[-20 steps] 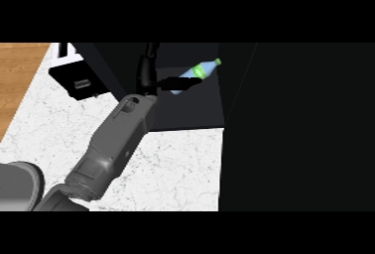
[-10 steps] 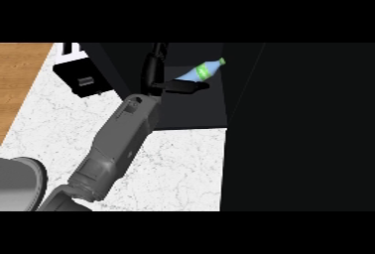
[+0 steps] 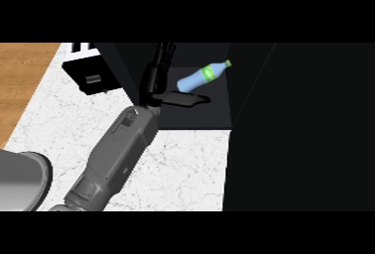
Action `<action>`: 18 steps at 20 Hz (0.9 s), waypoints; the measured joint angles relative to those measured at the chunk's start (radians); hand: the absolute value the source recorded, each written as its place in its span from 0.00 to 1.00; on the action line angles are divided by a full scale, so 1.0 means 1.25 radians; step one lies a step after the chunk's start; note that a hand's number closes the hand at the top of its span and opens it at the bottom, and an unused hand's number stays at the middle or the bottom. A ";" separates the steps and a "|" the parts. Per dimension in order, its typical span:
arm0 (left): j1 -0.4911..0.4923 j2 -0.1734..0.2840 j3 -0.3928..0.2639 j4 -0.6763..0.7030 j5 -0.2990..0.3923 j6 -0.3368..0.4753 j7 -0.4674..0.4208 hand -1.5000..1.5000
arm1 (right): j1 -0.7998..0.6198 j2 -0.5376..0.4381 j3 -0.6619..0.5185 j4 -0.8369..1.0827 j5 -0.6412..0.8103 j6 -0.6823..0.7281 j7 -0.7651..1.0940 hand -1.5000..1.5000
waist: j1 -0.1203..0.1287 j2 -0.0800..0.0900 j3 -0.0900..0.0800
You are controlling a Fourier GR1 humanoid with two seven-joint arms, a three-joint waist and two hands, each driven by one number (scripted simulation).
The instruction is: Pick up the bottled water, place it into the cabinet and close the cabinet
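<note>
The bottled water (image 3: pixel 205 75), clear blue with a green label and cap, lies tilted inside the dark cabinet (image 3: pixel 198 116), cap pointing up and to the right. My left hand (image 3: pixel 156 79) reaches into the cabinet just left of the bottle. It is open, with straight fingers pointing away from me. Its thumb (image 3: pixel 183 98) sticks out to the right, just under the bottle's base; I cannot tell whether it touches. The grey forearm (image 3: pixel 117 149) slants in from the lower left. My right hand does not show.
A tall black cabinet panel (image 3: pixel 300 129) fills the right side. The white marble counter (image 3: pixel 183 173) lies below the cabinet. A black box (image 3: pixel 88 77) stands at the back left beside a wooden strip (image 3: pixel 22 74). A grey rounded shape (image 3: pixel 18 181) sits at the lower left.
My left hand has drawn back a little toward me, away from the bottle, which stays lying in the cabinet. The whole view has shifted slightly.
</note>
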 measured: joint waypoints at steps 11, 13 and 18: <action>0.296 0.018 -0.112 -0.420 0.033 0.012 0.143 0.00 | 0.047 -0.011 0.023 -0.002 0.013 -0.001 -0.028 0.00 | 0.023 -0.009 0.000; 0.363 0.033 -0.132 -0.528 0.028 0.033 0.176 0.00 | 0.043 -0.011 0.030 -0.014 0.017 -0.006 -0.018 0.00 | 0.024 -0.008 -0.001; 0.540 0.080 -0.194 -0.791 0.023 0.055 0.255 0.00 | 0.034 -0.016 0.039 -0.006 0.036 -0.006 -0.028 0.00 | 0.021 -0.006 -0.001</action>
